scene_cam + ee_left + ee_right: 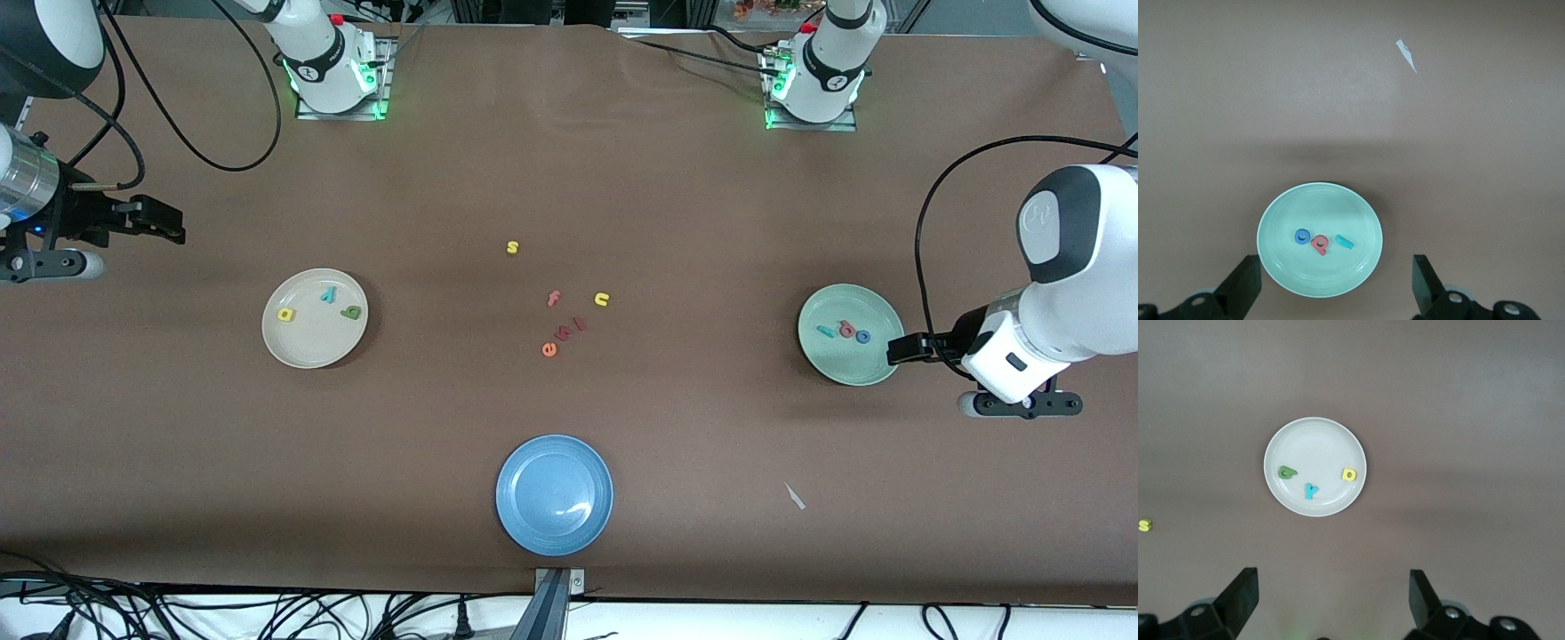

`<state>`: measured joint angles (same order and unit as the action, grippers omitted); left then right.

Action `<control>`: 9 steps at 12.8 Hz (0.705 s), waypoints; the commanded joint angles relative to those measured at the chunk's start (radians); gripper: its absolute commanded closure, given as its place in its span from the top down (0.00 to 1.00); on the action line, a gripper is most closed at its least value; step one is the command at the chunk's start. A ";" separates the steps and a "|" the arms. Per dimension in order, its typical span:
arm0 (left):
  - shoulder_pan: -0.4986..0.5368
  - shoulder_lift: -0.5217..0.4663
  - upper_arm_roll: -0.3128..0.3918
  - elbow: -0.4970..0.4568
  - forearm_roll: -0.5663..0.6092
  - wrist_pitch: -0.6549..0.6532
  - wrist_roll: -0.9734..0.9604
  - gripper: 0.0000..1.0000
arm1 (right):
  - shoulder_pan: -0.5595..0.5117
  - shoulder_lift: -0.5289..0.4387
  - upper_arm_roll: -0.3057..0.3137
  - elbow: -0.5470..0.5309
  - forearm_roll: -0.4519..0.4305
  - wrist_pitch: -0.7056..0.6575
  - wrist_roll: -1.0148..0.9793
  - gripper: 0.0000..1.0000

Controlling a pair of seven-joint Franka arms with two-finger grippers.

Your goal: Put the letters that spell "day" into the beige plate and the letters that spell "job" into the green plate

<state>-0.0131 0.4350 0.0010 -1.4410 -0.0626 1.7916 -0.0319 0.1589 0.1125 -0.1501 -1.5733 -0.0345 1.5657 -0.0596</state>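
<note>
Blue plate [554, 494] nearest camera. Beige plate [315, 318] holds green a [352, 311], yellow d [285, 314], teal y [328, 293]. Green plate [850, 334] holds teal j [826, 331], red b [847, 330], blue o [862, 336]. Left gripper [1338, 280] over green plate's edge, right gripper [1331, 597] above table near beige plate: both wide open, empty.

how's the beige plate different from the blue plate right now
The round cream-beige plate holds three small foam letters, green, yellow and teal; the round blue plate holds nothing. The beige one lies toward the right arm's end of the table; the blue one lies nearer the front camera. Both are shallow and plain.
</note>
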 commanded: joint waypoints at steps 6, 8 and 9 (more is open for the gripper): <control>-0.015 -0.018 0.005 -0.050 -0.023 0.015 0.026 0.99 | 0.013 -0.008 0.015 -0.002 0.056 0.008 0.009 1.00; -0.015 -0.018 0.005 -0.050 -0.023 0.017 0.026 0.99 | 0.013 -0.010 0.015 -0.001 0.061 0.004 0.007 1.00; -0.015 -0.016 0.005 -0.050 -0.023 0.017 0.026 0.99 | 0.013 -0.008 0.015 0.006 0.059 0.005 0.004 1.00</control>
<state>-0.0222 0.4364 -0.0017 -1.4678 -0.0626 1.7943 -0.0316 0.1729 0.1125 -0.1356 -1.5729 0.0059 1.5778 -0.0567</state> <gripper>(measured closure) 0.004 0.000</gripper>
